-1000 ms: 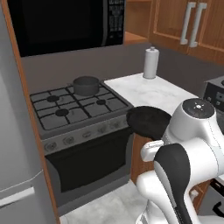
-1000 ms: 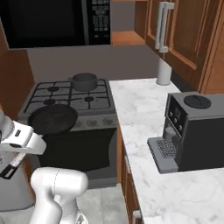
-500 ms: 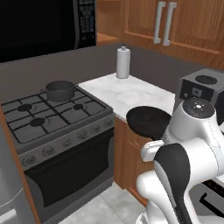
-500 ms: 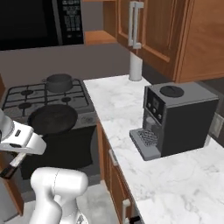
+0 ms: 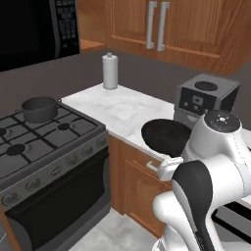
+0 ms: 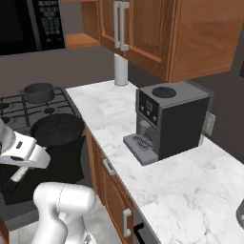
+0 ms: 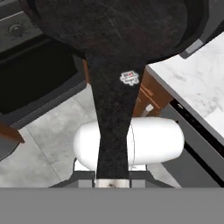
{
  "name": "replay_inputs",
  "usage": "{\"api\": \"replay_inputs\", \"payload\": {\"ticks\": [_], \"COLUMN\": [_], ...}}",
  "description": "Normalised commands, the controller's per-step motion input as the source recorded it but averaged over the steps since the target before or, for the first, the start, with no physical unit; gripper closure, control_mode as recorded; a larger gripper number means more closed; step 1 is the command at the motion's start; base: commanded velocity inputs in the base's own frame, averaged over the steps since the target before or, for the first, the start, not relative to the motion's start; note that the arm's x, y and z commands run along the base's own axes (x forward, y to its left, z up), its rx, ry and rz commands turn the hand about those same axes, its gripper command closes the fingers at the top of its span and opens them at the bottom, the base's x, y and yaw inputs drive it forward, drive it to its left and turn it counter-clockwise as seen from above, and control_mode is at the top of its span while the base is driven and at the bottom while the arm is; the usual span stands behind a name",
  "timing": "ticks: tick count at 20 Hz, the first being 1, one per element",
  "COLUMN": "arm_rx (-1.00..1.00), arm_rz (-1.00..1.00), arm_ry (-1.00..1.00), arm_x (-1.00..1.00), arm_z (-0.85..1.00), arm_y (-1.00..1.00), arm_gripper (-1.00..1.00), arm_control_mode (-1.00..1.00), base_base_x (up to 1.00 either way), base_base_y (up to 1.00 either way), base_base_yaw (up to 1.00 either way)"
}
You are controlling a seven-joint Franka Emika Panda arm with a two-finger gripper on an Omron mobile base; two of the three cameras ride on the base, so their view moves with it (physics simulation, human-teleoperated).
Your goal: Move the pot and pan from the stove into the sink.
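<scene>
Left base view: the black pan (image 5: 165,137) hangs in the air in front of the white marble tabletop (image 5: 122,109), beside the robot's white arm (image 5: 215,147), well clear of the stove (image 5: 44,147). The grey pot (image 5: 39,109) sits on a rear burner of the stove. A white paper-towel roll (image 5: 110,71) stands upright at the back of the tabletop, and a dark coffee machine (image 5: 206,100) stands farther along it, under the wooden wall cabinets (image 5: 162,27).

Right base view: the pan (image 6: 58,129) is held level between the stove (image 6: 28,109) and the tabletop's (image 6: 157,171) front edge, just above the arm's white wrist (image 6: 21,150). The pot (image 6: 38,92) rests on the far burner, well apart from the pan. The coffee machine (image 6: 169,119) stands mid-tabletop, the paper-towel roll (image 6: 121,69) behind it by the wall.

Hand view: the pan's (image 7: 113,30) inside spreads across the top, and its long dark handle (image 7: 114,118) runs straight down to the tool (image 7: 113,183), whose jaws are clenched on the handle's silver-banded tip. Below the pan lie the dark oven door (image 7: 35,83), the grey floor (image 7: 48,140) and a corner of the marble tabletop (image 7: 197,83).
</scene>
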Motion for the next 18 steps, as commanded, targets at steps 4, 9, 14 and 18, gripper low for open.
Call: {"api": "replay_inputs", "payload": {"ticks": [4, 9, 14, 18], "arm_rx": [0.00, 0.00, 0.00, 0.00], "arm_rz": [0.00, 0.00, 0.00, 0.00], "arm_ry": [0.00, 0.00, 0.00, 0.00], "arm_x": [0.00, 0.00, 0.00, 0.00], "arm_z": [0.00, 0.00, 0.00, 0.00], "arm_y": [0.00, 0.00, 0.00, 0.00], "arm_gripper": [1.00, 1.00, 1.00, 1.00], "arm_control_mode": [1.00, 1.00, 1.00, 1.00], "base_base_x": [-0.20, -0.18, -0.16, -0.15], "base_base_y": [0.00, 0.00, 0.00, 0.00], "base_base_yaw": [-0.32, -0.32, -0.32, -0.32]}}
